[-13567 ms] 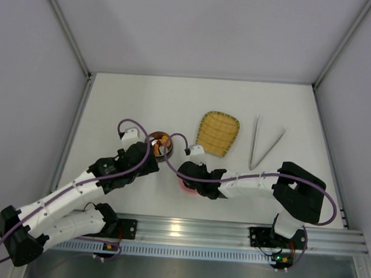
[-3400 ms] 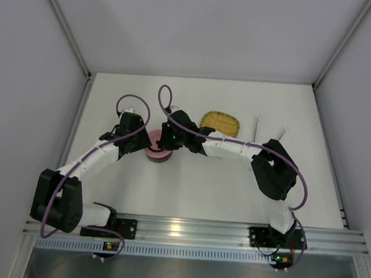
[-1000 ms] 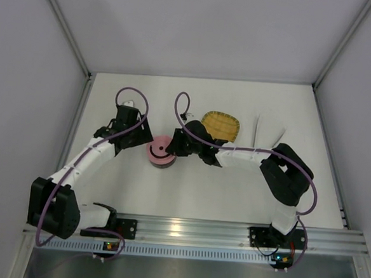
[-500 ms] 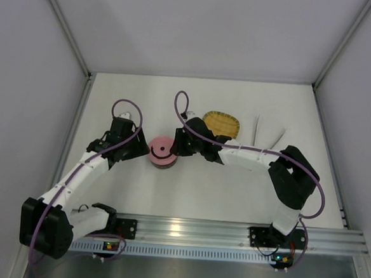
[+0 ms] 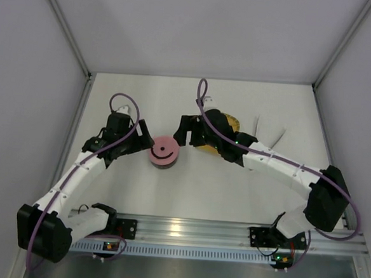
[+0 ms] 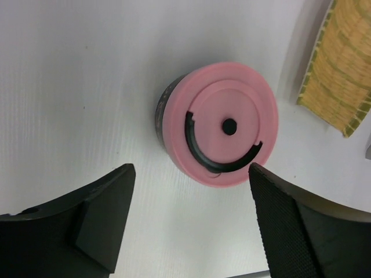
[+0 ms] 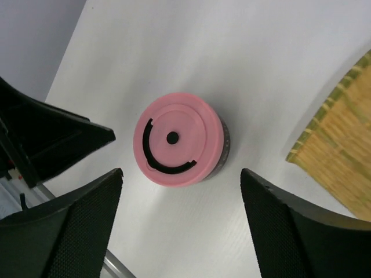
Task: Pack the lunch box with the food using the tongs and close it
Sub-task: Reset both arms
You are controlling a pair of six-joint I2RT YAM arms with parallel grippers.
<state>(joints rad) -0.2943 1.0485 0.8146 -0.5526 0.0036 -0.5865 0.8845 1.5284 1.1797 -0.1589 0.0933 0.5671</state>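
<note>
Lunch box (image 5: pixel 163 151) of small round shiny steel, lidded, alone between two wide-spread hands
It sits on the white surface (image 5: pixel 232 193) with its round pink smile-marked plastic lid (image 6: pixel 220 123) on; the left hand (image 5: pixel 141 134) and right hand (image 5: pixel 182 132) flank it, apart from it, fingers spread wide and holding nothing. Likely light, stiff and slick-walled, so any hold seems safest across the lid's rim.

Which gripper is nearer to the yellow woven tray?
Right. The right gripper hangs just left of the tray, with its arm passing over it. The left gripper is farther left, on the other side of the lunch box.
</note>
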